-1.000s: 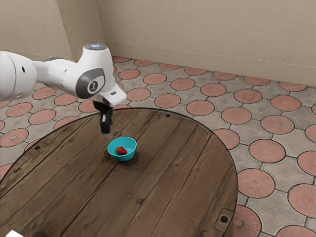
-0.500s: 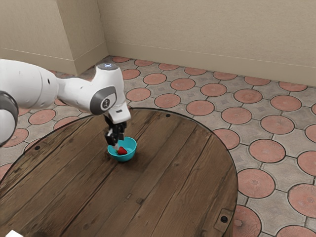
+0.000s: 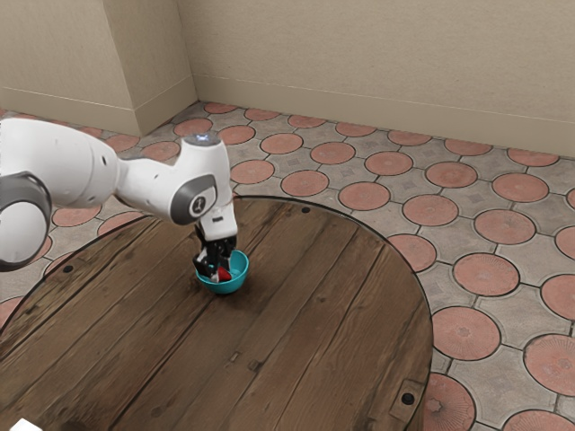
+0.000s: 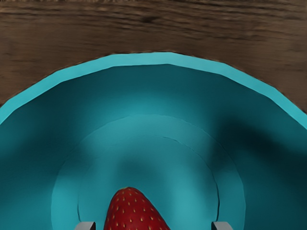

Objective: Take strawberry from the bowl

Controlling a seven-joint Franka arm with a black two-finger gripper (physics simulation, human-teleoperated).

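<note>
Parted tool (image 3: 221, 272) reaches into turquoise bowl (image 3: 237, 280) with strawberry (image 4: 131, 213) inside

The white arm (image 3: 148, 186) comes in from the exterior view's left and bends down over the round wooden tabletop (image 3: 305, 305), its black tool lowered into the bowl. The tool's two fingertips (image 4: 222, 225) stand apart, with a gap between them wider than the visible part of the strawberry.

The red strawberry lies inside the bowl. In the wrist view its rounded, narrowing end and pale seeds show between the fingertips, much nearer to one than to the other, and bare turquoise bowl separates it from the farther one. The rest of the fruit runs out of that view.

The bowl stands upright on the dark brown planks, its inner wall shaded and its rim lighter. Round dark studs (image 3: 408, 399) are set near the tabletop's edge. Beyond are a floor (image 3: 467, 278) of reddish discs in grey paving and a plain beige wall (image 3: 377, 63).
</note>
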